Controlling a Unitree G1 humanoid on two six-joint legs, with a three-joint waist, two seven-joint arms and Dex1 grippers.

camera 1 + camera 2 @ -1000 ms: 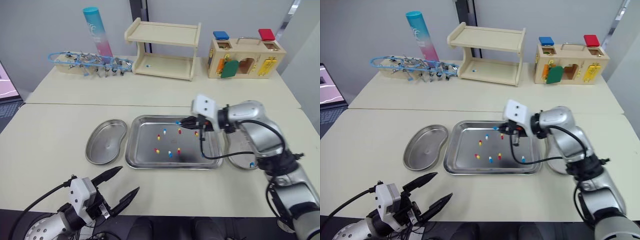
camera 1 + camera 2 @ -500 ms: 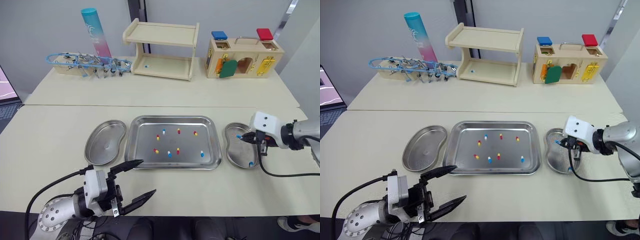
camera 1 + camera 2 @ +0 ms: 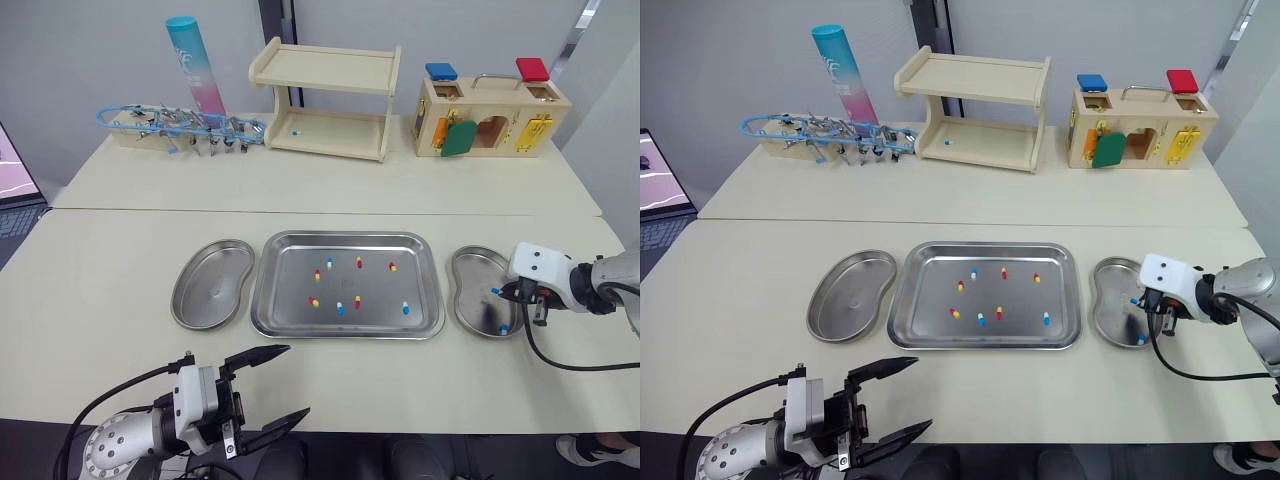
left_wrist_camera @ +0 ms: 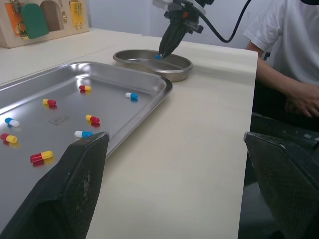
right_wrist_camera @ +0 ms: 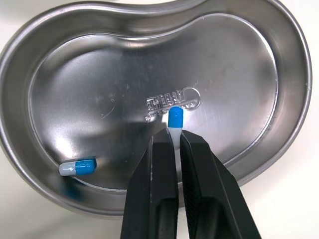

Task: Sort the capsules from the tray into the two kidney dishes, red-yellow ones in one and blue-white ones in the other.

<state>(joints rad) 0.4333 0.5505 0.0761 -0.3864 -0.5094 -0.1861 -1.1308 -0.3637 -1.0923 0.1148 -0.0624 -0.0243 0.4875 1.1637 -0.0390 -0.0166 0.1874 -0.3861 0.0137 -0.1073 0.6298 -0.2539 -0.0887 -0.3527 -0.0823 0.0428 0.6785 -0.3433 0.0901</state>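
The steel tray (image 3: 268, 300) lies mid-table with several capsules, red-yellow (image 3: 318, 273) and blue-white (image 3: 405, 307). To its left is an empty kidney dish (image 3: 210, 296). To its right the other kidney dish (image 3: 470, 300) holds one blue-white capsule (image 3: 503, 328). My right gripper (image 3: 497, 292) hovers over that right dish, shut on a blue-white capsule (image 5: 175, 118) just above the dish floor (image 5: 99, 89); the loose capsule (image 5: 77, 167) lies apart from it. My left gripper (image 3: 298, 380) hangs open near the table's front edge, holding nothing.
Along the back stand a wooden shelf (image 3: 325, 100) with one capsule (image 3: 295, 131) on it, a latch box (image 3: 490, 115), a blue tube (image 3: 195, 65) and a tool rack (image 3: 180, 125). A seated person (image 4: 284, 50) is beside the table's right end.
The right gripper carried the blue-white capsule from the tray to the right dish, then sank a little lower over it. The left gripper drew slightly back toward the front edge.
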